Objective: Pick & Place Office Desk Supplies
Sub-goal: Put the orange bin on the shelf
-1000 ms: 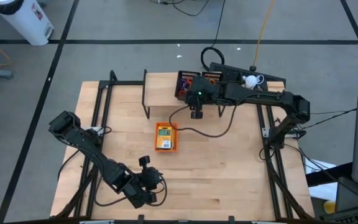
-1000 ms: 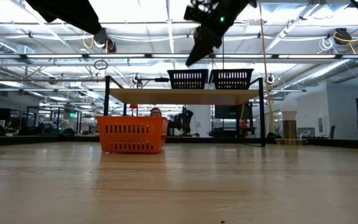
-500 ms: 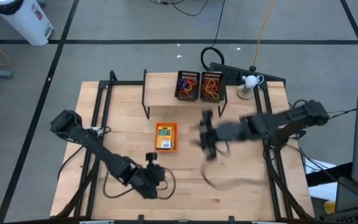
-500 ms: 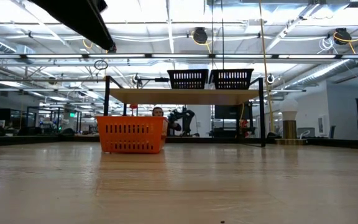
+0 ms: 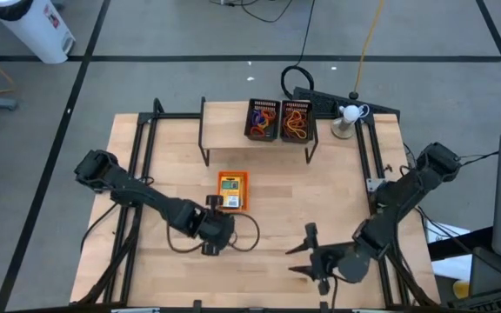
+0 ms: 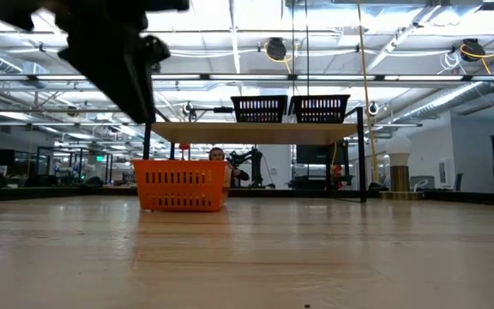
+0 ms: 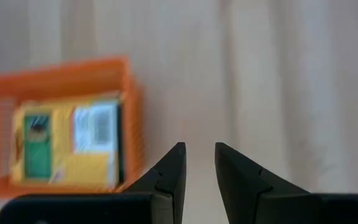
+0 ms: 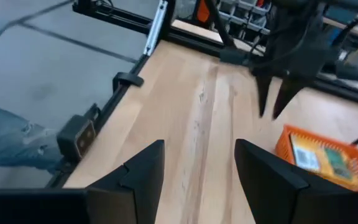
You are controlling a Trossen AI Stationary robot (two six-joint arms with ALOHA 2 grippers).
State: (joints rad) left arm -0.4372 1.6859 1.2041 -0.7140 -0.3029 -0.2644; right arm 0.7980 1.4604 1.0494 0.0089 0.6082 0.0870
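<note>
Sitting mid-frame in the high view, the orange tray [image 5: 232, 191] holds a crayon box [image 5: 230, 190]; left gripper [image 5: 208, 247], fingers narrowly apart, empty; right gripper [image 5: 297, 260] spread, empty.

Wide bare wood across the table [image 5: 337, 196] at centre right of the high view, open to passage. Blocked at upper centre by the wooden riser [image 5: 255, 130] with two black mesh trays [image 5: 279, 120] on top. Orange tray [image 5: 231, 191] at centre, left gripper [image 5: 209, 246] just below it (narrow gap). Right gripper [image 5: 301, 261] occupying lower right.
</note>
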